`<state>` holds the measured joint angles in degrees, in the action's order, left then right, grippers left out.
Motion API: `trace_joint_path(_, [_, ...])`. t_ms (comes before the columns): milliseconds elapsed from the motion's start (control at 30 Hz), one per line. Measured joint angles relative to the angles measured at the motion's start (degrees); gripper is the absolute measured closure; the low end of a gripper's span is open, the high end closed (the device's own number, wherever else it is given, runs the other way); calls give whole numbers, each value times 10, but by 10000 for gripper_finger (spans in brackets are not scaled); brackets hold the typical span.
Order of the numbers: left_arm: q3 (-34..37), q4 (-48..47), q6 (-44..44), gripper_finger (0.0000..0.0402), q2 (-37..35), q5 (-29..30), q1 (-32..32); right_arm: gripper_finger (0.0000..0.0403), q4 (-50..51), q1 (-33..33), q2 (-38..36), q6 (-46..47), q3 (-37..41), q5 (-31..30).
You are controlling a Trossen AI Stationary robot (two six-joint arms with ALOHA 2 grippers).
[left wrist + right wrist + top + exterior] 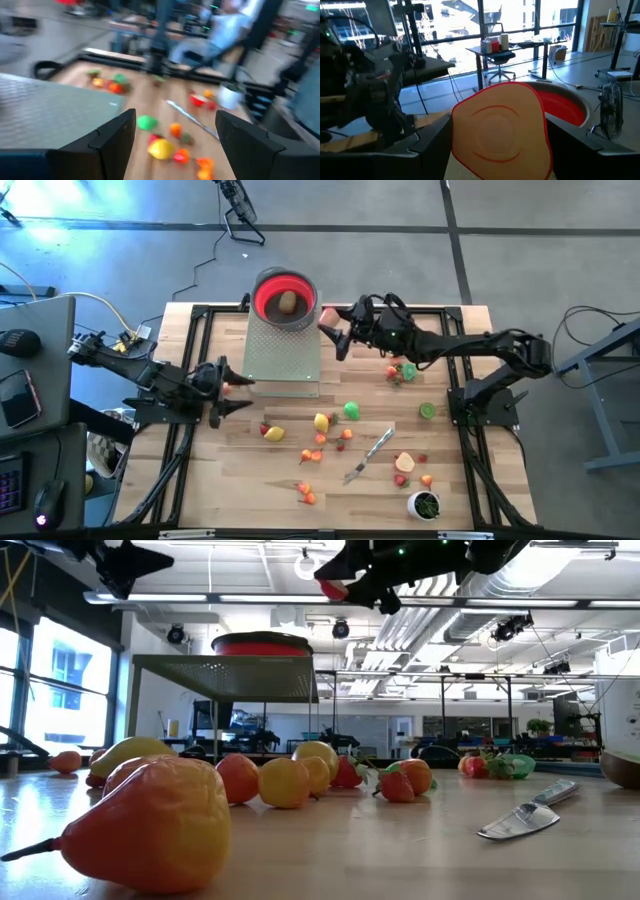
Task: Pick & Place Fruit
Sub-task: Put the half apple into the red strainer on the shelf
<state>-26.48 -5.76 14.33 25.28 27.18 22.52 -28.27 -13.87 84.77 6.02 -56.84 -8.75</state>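
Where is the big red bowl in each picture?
High view: red bowl at top centre, on the mesh stand, one tan fruit inside.
Low view: its rim shows on top of the stand, left of centre.
Left wrist view: not in it.
Right wrist view: at right, behind the held fruit slice.
Shared landmark: the mesh stand.

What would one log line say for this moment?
right gripper: holding apple slice beside red bowl | left gripper: open, empty | fruit: scattered on table
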Motion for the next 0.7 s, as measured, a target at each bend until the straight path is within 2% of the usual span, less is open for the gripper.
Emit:
trace_joint_path(100, [0,1,14,135,5,60,0,141,-2,11,0,-18,0,3])
trace_joint_path(200, [0,2,18,135,9,96,0,143,-3,23,0,-33,0,15])
trace_joint_path(333, [0,28,26,135,9,122,0,139,-6,39,0,-47,0,14])
trace_joint_path(700, [0,48,25,135,7,140,0,140,-80,42,0,-60,0,31])
